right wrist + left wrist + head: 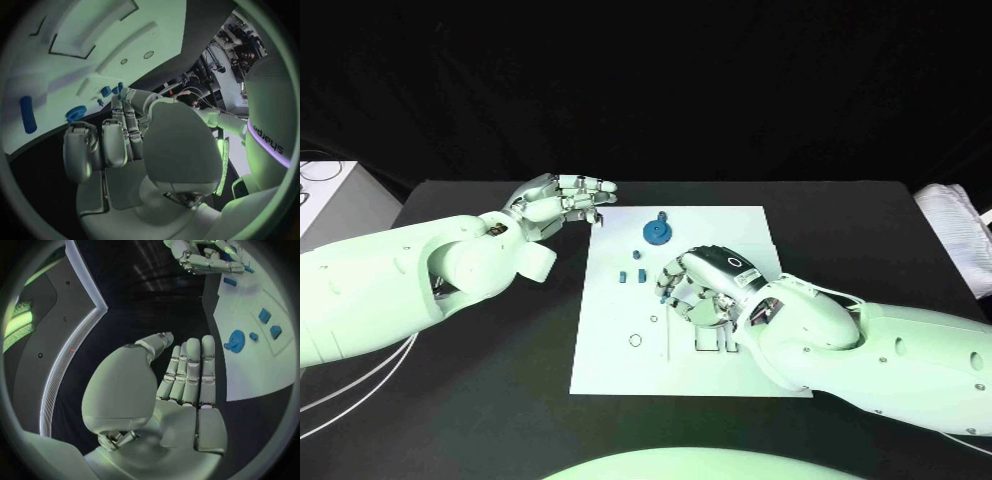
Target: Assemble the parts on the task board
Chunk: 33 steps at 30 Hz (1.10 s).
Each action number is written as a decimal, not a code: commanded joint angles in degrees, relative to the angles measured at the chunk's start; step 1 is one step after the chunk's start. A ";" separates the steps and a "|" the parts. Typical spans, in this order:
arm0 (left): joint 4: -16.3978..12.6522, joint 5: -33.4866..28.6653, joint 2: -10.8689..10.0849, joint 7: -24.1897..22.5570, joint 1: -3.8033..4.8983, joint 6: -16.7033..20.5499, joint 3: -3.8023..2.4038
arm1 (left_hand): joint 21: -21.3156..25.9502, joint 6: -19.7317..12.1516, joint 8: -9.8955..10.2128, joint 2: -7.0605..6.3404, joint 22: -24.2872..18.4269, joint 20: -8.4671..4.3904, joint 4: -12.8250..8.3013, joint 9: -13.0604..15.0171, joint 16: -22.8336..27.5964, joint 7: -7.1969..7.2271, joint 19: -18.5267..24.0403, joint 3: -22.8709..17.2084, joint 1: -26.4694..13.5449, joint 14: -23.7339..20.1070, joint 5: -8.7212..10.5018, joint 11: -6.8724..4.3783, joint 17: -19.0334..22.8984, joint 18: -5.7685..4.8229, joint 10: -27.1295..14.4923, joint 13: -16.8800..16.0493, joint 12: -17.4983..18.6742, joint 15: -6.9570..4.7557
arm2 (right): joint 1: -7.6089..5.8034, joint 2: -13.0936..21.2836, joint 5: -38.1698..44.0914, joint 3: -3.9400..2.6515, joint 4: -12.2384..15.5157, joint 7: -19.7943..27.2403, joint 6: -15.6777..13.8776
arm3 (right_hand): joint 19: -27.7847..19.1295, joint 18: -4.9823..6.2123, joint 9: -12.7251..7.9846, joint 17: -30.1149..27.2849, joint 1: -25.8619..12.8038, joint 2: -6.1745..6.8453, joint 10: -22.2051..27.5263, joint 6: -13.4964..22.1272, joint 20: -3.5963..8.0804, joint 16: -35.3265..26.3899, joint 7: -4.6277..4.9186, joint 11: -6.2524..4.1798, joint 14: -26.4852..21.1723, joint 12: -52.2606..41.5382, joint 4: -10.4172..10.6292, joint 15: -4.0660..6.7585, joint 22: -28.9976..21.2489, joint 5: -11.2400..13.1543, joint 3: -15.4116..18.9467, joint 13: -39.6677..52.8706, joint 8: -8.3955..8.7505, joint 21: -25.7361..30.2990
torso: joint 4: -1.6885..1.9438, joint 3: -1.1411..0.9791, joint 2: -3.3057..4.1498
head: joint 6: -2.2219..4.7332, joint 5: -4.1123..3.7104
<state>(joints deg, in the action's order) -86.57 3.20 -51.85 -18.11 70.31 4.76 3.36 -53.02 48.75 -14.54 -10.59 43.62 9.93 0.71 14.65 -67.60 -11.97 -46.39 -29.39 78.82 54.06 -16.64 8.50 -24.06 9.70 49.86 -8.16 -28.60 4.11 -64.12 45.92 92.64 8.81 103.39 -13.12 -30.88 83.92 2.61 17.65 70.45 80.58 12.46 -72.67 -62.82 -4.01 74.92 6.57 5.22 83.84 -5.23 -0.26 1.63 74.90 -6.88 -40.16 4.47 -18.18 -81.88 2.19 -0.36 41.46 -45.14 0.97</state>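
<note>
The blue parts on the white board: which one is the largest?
The round blue disc near the board's far edge. It is wide and circular with a small knob, while the other blue parts are small blocks.

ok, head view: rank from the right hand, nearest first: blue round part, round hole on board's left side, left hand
1. round hole, left of the right hand
2. blue round part, farther up the task board
3. left hand, past the board's far-left corner
</note>
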 commanded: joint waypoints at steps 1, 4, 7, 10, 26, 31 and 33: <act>-0.39 0.09 0.29 -1.16 -0.04 0.56 -0.05 | 0.16 -0.50 0.25 0.08 -0.08 -0.04 0.07 -0.08 0.18 -0.08 -0.53 0.37 -0.37 -0.03 0.17 0.03 0.08 0.84 -0.39 0.04 -0.24 0.28 | 0.71 -0.94 2.01 0.07 -0.50 -0.07 2.05 | 2.05 -0.31 0.06 -0.05 -0.07 -0.73 -2.80 -0.29 0.18 -0.08 0.22 -2.54 2.73 -0.10 -0.35 0.30 5.62 -0.41 -0.07 2.38 -0.19 0.34 | -0.04 -0.03 0.03 | -0.63 1.17; -0.50 0.09 0.42 -1.22 -0.04 0.62 -0.05 | 0.19 -0.54 0.25 0.10 -0.10 -0.04 0.07 -0.08 0.18 -0.09 -0.55 0.38 -0.36 -0.03 0.17 0.03 0.08 0.84 -0.40 0.04 -0.27 0.28 | 1.07 -1.54 2.53 0.13 -0.83 -0.52 2.43 | 2.05 -0.31 0.08 -0.07 -0.10 -0.74 -2.80 -0.28 0.18 -0.08 0.23 -2.53 2.72 -0.07 -0.37 0.30 5.63 -0.44 -0.10 2.39 -0.18 0.33 | 0.09 0.01 0.06 | -0.93 1.42; -0.62 0.09 0.51 -1.27 -0.04 0.62 -0.05 | 0.22 -0.52 0.22 0.12 -0.13 -0.03 0.10 -0.07 0.19 -0.09 -0.57 0.40 -0.39 -0.03 0.17 0.04 0.09 0.84 -0.42 0.03 -0.30 0.29 | 1.29 -1.96 2.87 0.22 -1.02 -0.85 2.68 | 2.04 -0.30 0.09 -0.13 -0.11 -0.75 -2.80 -0.28 0.18 -0.12 0.24 -2.52 2.71 -0.07 -0.39 0.29 5.62 -0.47 -0.11 2.40 -0.18 0.34 | 0.12 -0.01 0.07 | -1.37 1.92; -0.68 0.09 0.55 -1.27 -0.05 0.61 -0.05 | 0.22 -0.52 0.22 0.12 -0.13 -0.03 0.10 -0.07 0.19 -0.09 -0.57 0.40 -0.39 -0.03 0.17 0.04 0.09 0.84 -0.42 0.03 -0.30 0.29 | 1.45 -2.29 3.02 0.29 -1.14 -1.10 2.84 | 2.04 -0.30 0.09 -0.13 -0.11 -0.75 -2.80 -0.28 0.18 -0.12 0.24 -2.52 2.71 -0.07 -0.39 0.29 5.62 -0.47 -0.11 2.40 -0.18 0.34 | 0.05 -0.06 0.11 | -1.58 2.31; -0.82 0.09 0.50 -1.07 -0.05 0.30 -0.05 | 0.22 -0.52 0.22 0.12 -0.13 -0.03 0.10 -0.07 0.19 -0.09 -0.57 0.40 -0.39 -0.03 0.17 0.04 0.09 0.84 -0.42 0.03 -0.30 0.29 | 2.29 -3.44 4.12 0.45 -1.99 -2.27 2.86 | 2.02 -0.30 0.17 -0.14 -0.25 -0.77 -2.82 -0.26 0.16 -0.08 0.27 -2.50 2.70 0.00 -0.47 0.27 5.62 -0.64 -0.16 2.45 -0.16 0.34 | 0.08 -0.01 0.07 | -2.23 2.61; -0.86 0.09 0.37 -0.93 -0.05 0.16 -0.05 | 0.32 -0.47 0.15 0.13 -0.20 -0.01 0.15 -0.05 0.20 -0.09 -0.61 0.47 -0.44 -0.03 0.18 0.05 0.11 0.83 -0.47 0.02 -0.38 0.30 | 2.35 -3.69 4.64 0.45 -2.31 -2.63 3.23 | 2.02 -0.30 0.17 -0.14 -0.25 -0.77 -2.82 -0.26 0.16 -0.08 0.27 -2.50 2.70 0.00 -0.47 0.27 5.62 -0.64 -0.16 2.45 -0.16 0.34 | 0.03 -0.02 0.08 | -2.34 2.67; -0.85 0.09 0.34 -0.86 -0.05 0.11 -0.05 | 0.32 -0.47 0.15 0.13 -0.20 -0.01 0.15 -0.05 0.20 -0.09 -0.61 0.47 -0.44 -0.03 0.18 0.05 0.11 0.83 -0.47 0.02 -0.38 0.30 | 2.35 -3.76 4.92 0.45 -2.40 -2.77 3.31 | 2.02 -0.30 0.17 -0.14 -0.25 -0.77 -2.82 -0.26 0.16 -0.08 0.27 -2.50 2.70 0.00 -0.47 0.27 5.62 -0.64 -0.16 2.45 -0.16 0.34 | 0.03 -0.03 0.06 | -2.35 2.69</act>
<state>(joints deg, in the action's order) -87.24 3.20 -51.54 -18.42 70.28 5.33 3.35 -52.98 48.44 -14.55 -10.59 43.46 9.95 0.87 14.62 -67.60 -12.06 -46.81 -29.24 78.82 54.06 -16.64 8.49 -24.04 9.70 49.86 -8.17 -28.62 4.11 -61.83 42.24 96.00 9.25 101.01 -15.39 -28.60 83.91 2.61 17.73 70.37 80.31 12.29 -72.56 -62.82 -4.01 74.92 6.58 5.12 83.84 -4.97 -0.48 1.63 74.93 -7.34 -40.23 4.47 -18.18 -81.88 2.24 -0.38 41.53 -47.44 3.63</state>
